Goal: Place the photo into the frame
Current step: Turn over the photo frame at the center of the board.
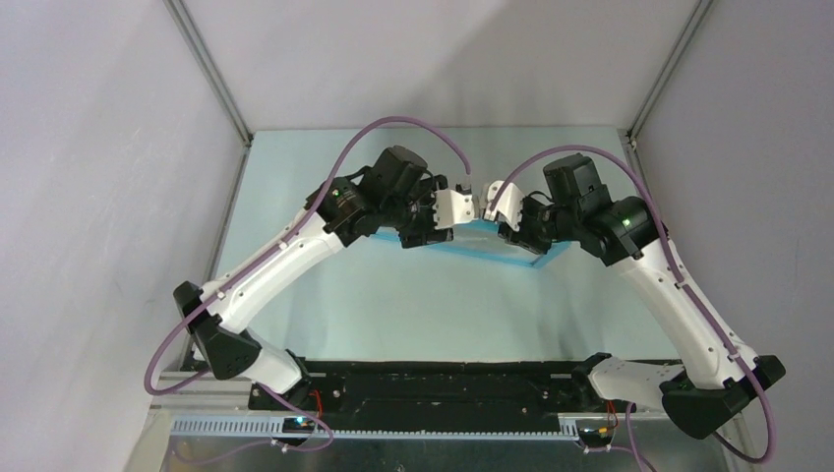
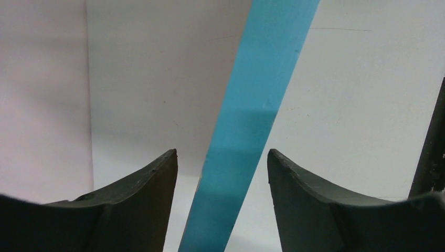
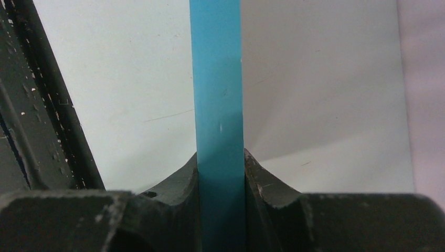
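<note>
Plain bright blue frame (image 3: 216, 94) against a pale mint-green desk (image 1: 393, 305). White-shelled, black-jointed left arm (image 1: 280, 261) and right arm (image 1: 679, 295), with mauve cables (image 1: 393, 123); the right end effector (image 3: 220, 157) is dark grey, flecked white, the left end effector (image 2: 223, 157) plain dark grey.

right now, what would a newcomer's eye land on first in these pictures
The bright blue frame, a slanted strip of colour over the far middle of the pale table. The right gripper is clamped on its blue edge, while the left gripper straddles that edge with a gap on each side.
</note>
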